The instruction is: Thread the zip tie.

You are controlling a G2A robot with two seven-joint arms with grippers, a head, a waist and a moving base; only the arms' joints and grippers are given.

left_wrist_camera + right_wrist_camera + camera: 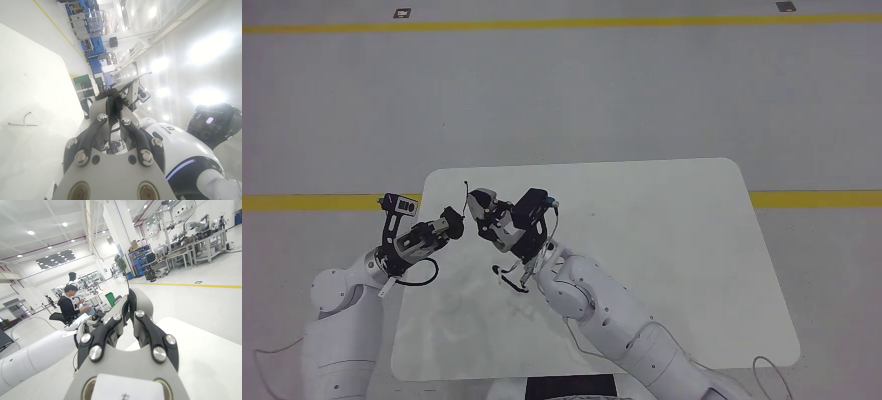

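Lying on the white table (692, 300) close to the robot's side is a second tie (510, 276), black and bent, flat on the surface beneath the right arm (592, 300) and well in from the near edge.

A little farther out the two grippers meet tip to tip above the table's left part. The left gripper (113, 98) comes in over the left edge with its pads pressed together; I cannot tell whether anything is caught between them. The right gripper (130, 298) faces it, fingers clenched on the zip tie (127, 281). The thin black strip rises from between the fingers and stands free in the air, ending in a small head. Both grippers sit near the far left corner, closer to the left edge than to any other.

Most of the tabletop stretches away to the robot's right of them, out to the rounded far right corner.

Beyond the far edge lies pale floor, crossed by a yellow line (322, 203) level with the table's back and another yellow stripe (562, 22) much farther off.
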